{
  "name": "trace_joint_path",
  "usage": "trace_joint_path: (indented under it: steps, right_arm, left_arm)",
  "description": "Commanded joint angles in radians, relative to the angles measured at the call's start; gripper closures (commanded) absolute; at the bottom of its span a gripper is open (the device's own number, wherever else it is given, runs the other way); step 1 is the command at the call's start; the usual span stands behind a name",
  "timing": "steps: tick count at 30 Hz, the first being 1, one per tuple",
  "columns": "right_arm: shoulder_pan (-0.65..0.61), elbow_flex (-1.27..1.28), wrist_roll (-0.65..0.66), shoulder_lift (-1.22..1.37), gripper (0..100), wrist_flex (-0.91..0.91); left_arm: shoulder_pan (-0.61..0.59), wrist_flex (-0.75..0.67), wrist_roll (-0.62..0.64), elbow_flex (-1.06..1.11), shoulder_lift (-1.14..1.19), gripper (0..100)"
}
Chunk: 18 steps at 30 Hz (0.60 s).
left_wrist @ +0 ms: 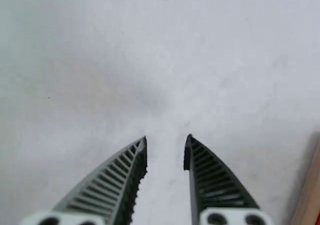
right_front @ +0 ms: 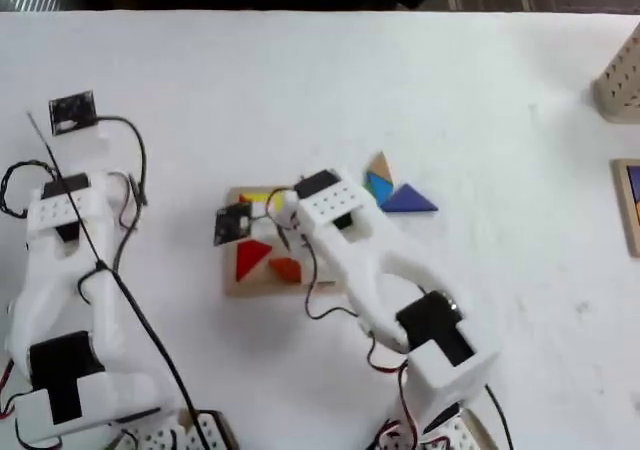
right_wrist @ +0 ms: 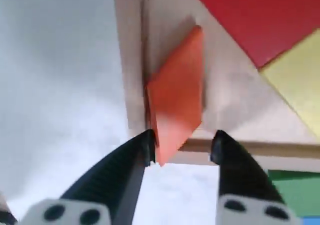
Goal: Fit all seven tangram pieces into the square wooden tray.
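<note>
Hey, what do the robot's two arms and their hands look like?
The left arm and right arm are white plastic shells with black motor blocks. Thin black cables loop along the left arm; red and black wires trail near the right arm's base. The left hand and right hand each have two dark tapering fingers on white mounts; the left hand's are ribbed.

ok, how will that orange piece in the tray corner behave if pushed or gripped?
The orange piece looks flat, thin and stiff: likely slides, won't roll or bend. One end seems to ride over the tray rim, so a push may tip it. Its smooth faces might slip in the right gripper.
</note>
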Motion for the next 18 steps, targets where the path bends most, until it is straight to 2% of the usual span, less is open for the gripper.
trace_joint_path:
  steps: [1,3,5,10,13,18]
  right_arm:
    - [0.056,-0.061,0.012,-0.07,70.3,0.025]
    - [0.07,-0.074,-0.014,-0.084,69.3,0.03]
    - [0.065,-0.066,-0.032,-0.097,72.5,0.038]
    - [0.002,-0.037,-0.118,-0.165,89.2,0.116]
    - [-0.019,0.008,-0.242,-0.246,98.2,0.114]
    - [-0.022,0.18,-0.477,-0.364,97.9,-0.027]
  left_arm:
    - [0.042,-0.021,-0.015,-0.029,-0.001,86]
    - [0.054,-0.021,-0.017,-0.025,-0.001,86]
    - [0.058,-0.021,-0.017,-0.025,-0.001,86]
    - [0.085,-0.021,-0.08,-0.023,-0.001,86]
    - [0.114,-0.015,-0.11,-0.021,-0.001,86]
    - [0.197,-0.017,-0.221,0.014,-0.01,86]
